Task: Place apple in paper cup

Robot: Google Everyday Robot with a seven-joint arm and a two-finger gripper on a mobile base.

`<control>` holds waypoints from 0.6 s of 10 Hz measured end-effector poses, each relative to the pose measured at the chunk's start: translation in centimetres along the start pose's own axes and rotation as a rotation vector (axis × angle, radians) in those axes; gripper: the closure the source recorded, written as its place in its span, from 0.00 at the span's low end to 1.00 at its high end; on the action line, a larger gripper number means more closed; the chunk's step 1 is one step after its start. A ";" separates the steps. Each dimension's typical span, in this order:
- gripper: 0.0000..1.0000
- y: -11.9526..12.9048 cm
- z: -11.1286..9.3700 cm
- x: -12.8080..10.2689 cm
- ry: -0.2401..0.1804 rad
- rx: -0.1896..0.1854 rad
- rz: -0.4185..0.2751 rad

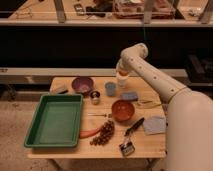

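Note:
The white paper cup [123, 83] stands at the back of the wooden table [150, 145], right of the small blue-grey cup [110, 88]. My gripper [121, 71] points down right over the paper cup. A pale yellow-orange patch, the apple [121, 76], shows at the gripper's tip just above the cup's rim. I cannot tell whether the apple is held or resting in the cup.
A green tray [34, 131] fills the table's left. A purple bowl [82, 85], a small metal cup [95, 96], an orange bowl [122, 110], a blue sponge [131, 95], a carrot [90, 133], grapes [103, 134], a black-handled brush [131, 134] and a grey cloth [154, 125] lie around.

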 end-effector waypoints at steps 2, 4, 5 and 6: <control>1.00 0.0 0.6 0.3 -0.007 -0.014 -0.021; 1.00 -0.1 1.2 0.5 -0.013 -0.019 -0.027; 1.00 0.2 1.4 0.6 -0.016 -0.023 -0.021; 0.96 0.7 1.5 0.6 -0.018 -0.027 -0.016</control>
